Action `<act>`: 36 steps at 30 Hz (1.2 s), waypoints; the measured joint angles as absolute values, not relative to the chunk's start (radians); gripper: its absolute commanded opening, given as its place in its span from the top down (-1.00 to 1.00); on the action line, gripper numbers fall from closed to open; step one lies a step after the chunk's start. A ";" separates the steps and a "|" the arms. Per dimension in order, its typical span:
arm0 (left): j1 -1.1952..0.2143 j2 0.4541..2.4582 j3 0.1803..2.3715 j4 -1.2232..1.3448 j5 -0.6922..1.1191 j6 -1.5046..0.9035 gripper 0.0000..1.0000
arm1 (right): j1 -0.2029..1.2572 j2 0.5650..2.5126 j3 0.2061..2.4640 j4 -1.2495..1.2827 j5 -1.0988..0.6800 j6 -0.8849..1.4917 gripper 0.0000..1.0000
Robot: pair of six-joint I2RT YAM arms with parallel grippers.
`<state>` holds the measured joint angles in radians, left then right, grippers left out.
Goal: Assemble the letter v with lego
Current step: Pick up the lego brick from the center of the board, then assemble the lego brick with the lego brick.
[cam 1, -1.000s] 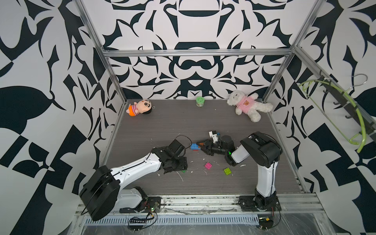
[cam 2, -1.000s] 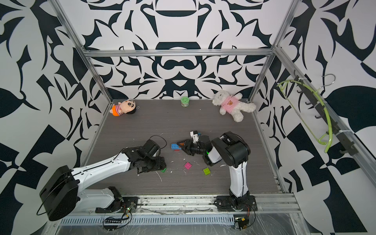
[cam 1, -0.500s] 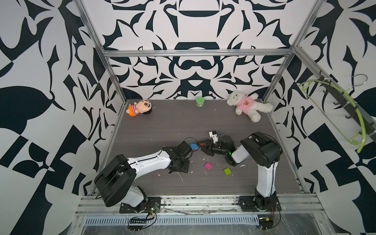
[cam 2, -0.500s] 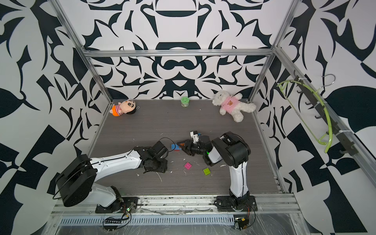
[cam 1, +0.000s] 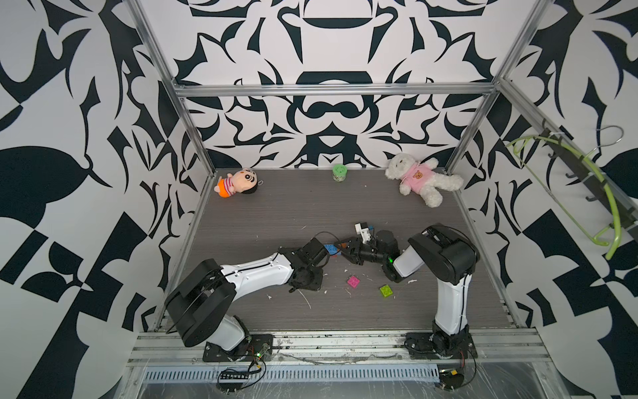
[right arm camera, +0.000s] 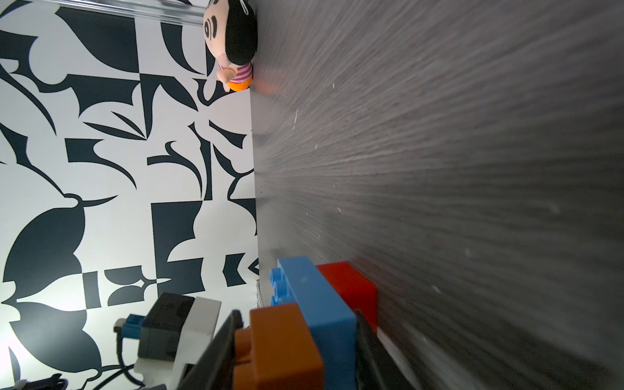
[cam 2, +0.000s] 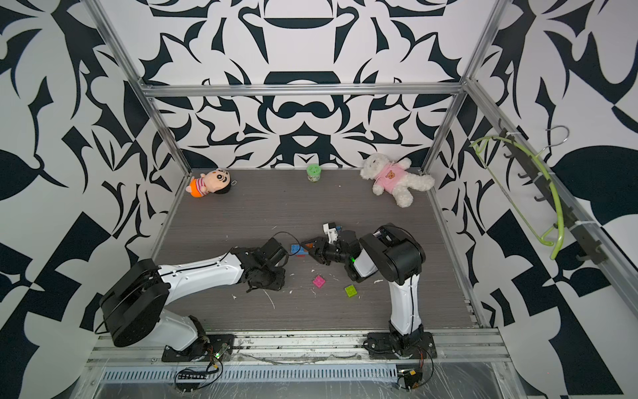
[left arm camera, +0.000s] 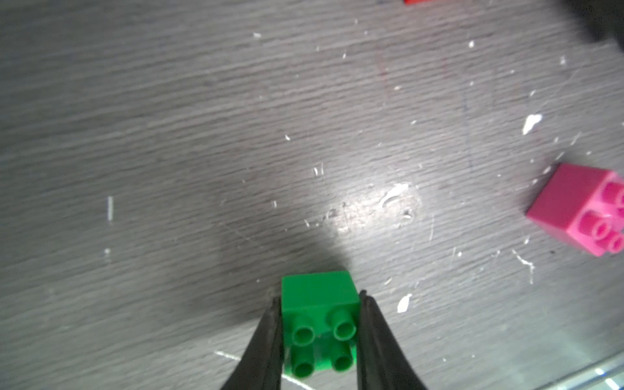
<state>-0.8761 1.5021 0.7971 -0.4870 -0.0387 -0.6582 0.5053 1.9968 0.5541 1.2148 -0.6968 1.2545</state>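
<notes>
In the left wrist view my left gripper [left arm camera: 320, 296] is shut on a dark green lego brick [left arm camera: 320, 324], studs toward the camera, just over the grey table [left arm camera: 236, 135]. My right gripper [right arm camera: 297, 317] is shut on a joined stack: an orange-brown brick [right arm camera: 277, 344] on the long blue brick [right arm camera: 310, 297], with a red brick [right arm camera: 351, 287] on the blue one's other face. In both top views the two wrists meet mid-table, with the blue brick [cam 1: 331, 249] between them. A pink brick [cam 1: 354, 281] and a lime brick [cam 1: 386, 290] lie loose nearer the front.
A boy plush [cam 1: 238, 182], a green pot [cam 1: 339, 172] and a white teddy in pink [cam 1: 423, 181] sit along the back wall. White scraps litter the table. Metal frame posts stand at the corners. A green hanger [cam 1: 587, 179] hangs on the right wall.
My left arm swung in toward the middle and its gripper closed on the dark green brick, which earlier lay beside it. The right arm and its stack stayed still.
</notes>
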 measured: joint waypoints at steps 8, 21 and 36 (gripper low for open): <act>-0.848 1.514 0.908 -0.530 -0.064 -0.719 0.77 | 0.505 1.997 0.554 1.214 -0.701 1.250 0.21; -0.764 1.648 1.204 -0.614 -0.152 -0.738 0.77 | 0.505 1.997 0.554 1.214 -0.703 1.238 0.24; -0.753 1.740 1.232 -0.590 -0.130 -0.740 0.77 | 0.505 1.997 0.554 1.215 -0.703 1.237 0.28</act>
<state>-0.7528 1.7405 1.2320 -0.5900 -0.1295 -0.7403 0.5053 1.9968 0.5541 1.2148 -0.7029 1.2373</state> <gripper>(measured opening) 0.323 0.466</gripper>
